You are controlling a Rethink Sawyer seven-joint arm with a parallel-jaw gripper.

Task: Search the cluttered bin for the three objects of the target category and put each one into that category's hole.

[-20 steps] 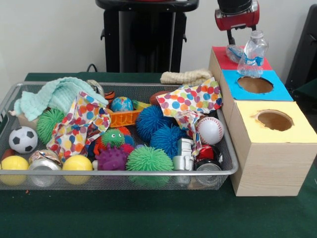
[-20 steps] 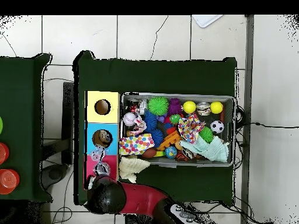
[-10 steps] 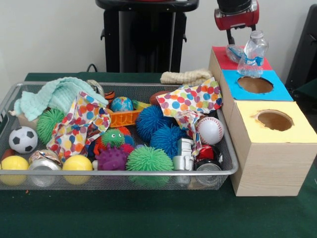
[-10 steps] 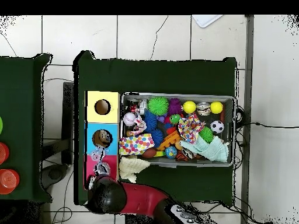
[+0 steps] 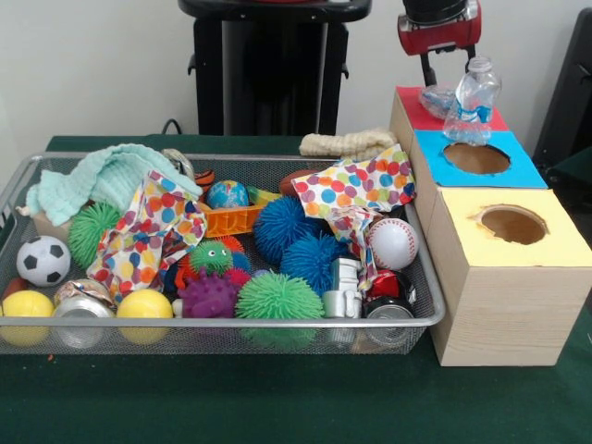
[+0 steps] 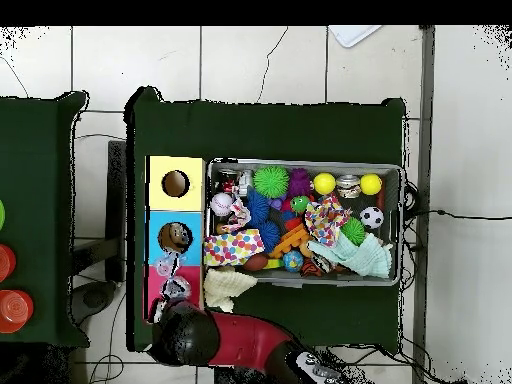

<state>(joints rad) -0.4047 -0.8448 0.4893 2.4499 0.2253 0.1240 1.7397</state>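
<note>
Bottle (image 5: 474, 97) standing on the blue box's back edge, by the red one (image 5: 412, 104), gripper (image 5: 442, 63) just above it.

The clear plastic bottle leans upright at the border of the blue and red sections; a second crumpled bottle (image 5: 437, 96) lies just beside it, hiding the red hole, so red looks like the bottle slot. The arm hangs down at a slant over the red end of the boxes, its wrist at the top edge. The prongs sit above and behind the bottle, seemingly free of it, and they are spread open. The bin (image 5: 277, 322) holds the remaining clutter.

Two yellow balls (image 5: 143, 307); three box holes (image 5: 511, 224); one bin (image 5: 222, 324).
</note>
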